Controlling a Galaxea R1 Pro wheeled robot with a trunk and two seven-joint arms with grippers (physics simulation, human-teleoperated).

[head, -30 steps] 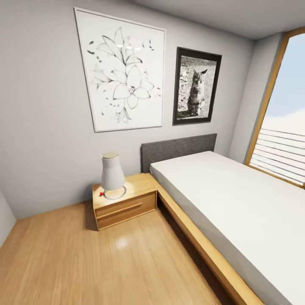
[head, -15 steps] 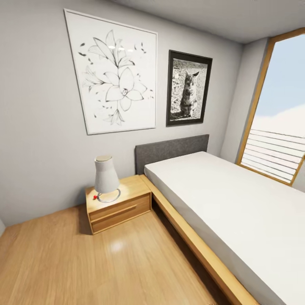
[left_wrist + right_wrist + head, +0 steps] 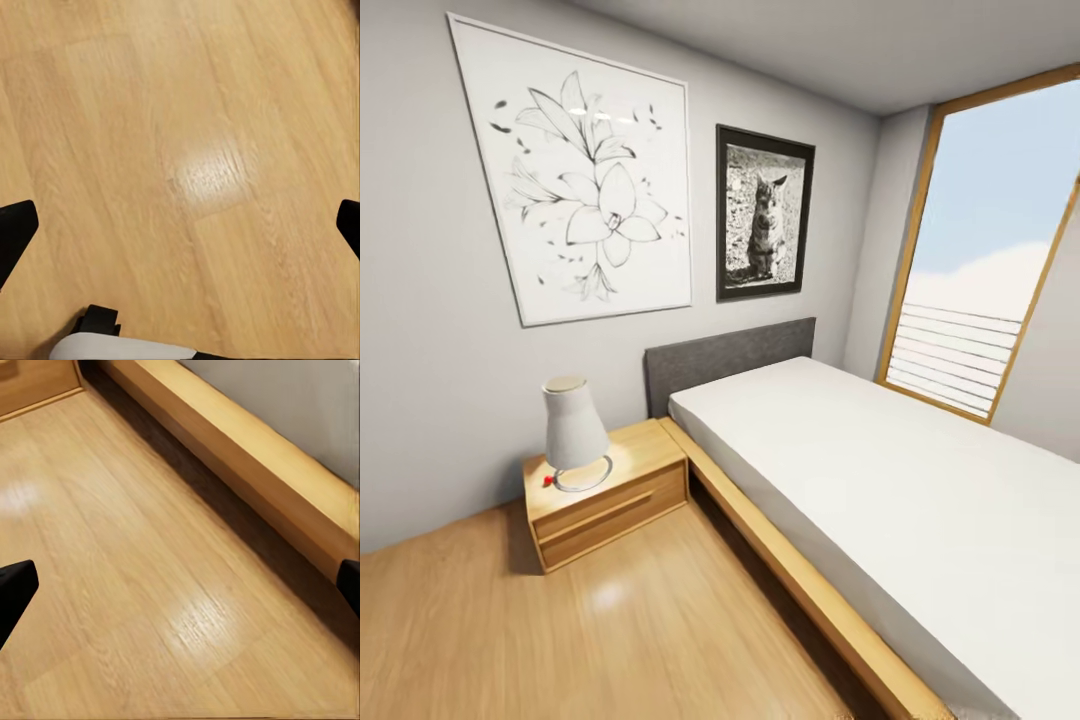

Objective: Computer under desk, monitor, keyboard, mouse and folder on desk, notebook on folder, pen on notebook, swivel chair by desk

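I am facing a bedroom corner with a bed and a nightstand. My left gripper (image 3: pixel 180 225) hangs open over the bare wood floor (image 3: pixel 195 135), its black fingertips (image 3: pixel 15 225) far apart with nothing between them. My right gripper (image 3: pixel 180 585) is also open and empty, above the floor beside the bed's wooden side rail (image 3: pixel 247 457).
A bed (image 3: pixel 880 480) with a white mattress, a grey headboard and a light-wood frame takes up the right side. A low wooden nightstand (image 3: pixel 605 495) with a white lamp (image 3: pixel 572 435) stands at the wall. A tall window (image 3: pixel 980 270) is at the right. Open floor (image 3: pixel 560 630) lies in front.
The whole picture has slid left and slightly down, so the camera has turned to the right. More of the window and the right wall shows. Nothing in the room has moved.
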